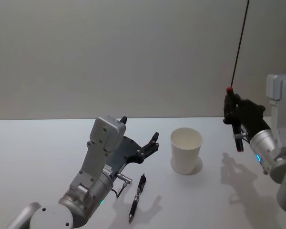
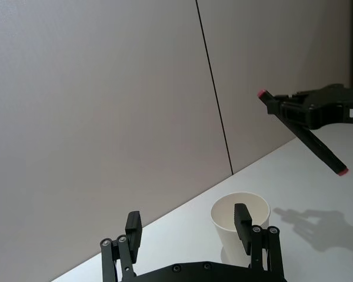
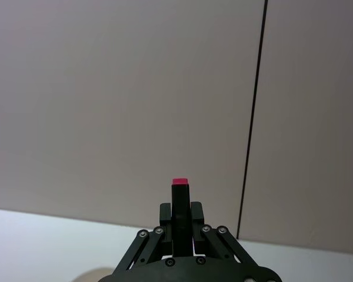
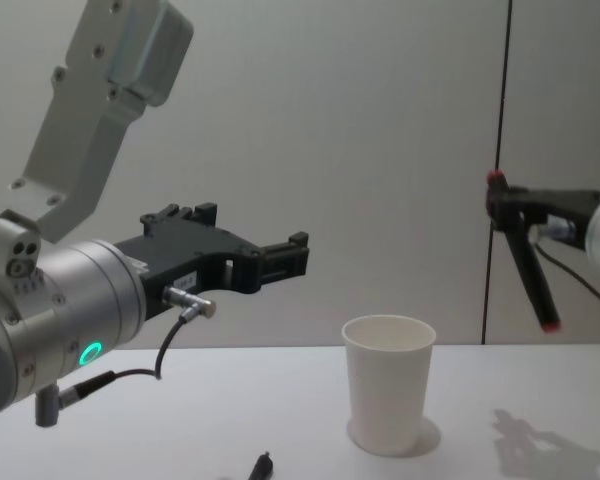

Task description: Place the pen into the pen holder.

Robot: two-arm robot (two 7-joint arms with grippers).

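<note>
Left tool [image 1: 139, 129]: released, fingers [image 2: 242, 218] set apart, nothing between them. It hangs above the counter [image 1: 38, 152] and touches nothing, pointing forward and right toward the cup [image 1: 186, 150].

Right tool [image 1: 234, 119]: closed on a black marker with red ends. It is held high at the right, well clear of the counter and apart from the cup.

Pen [image 1: 137, 191]: black, lying flat on the counter below the left tool, on the robot's side of the cup and to its left, apart from it. Neither tool touches it.

Cup: white paper, upright on the counter, between the two tools.

Counter: pale and plain. The tools cast shadows on it.

Room: a grey panelled wall [image 1: 109, 52] stands behind the counter, with one dark vertical seam [image 1: 239, 43] at the right
</note>
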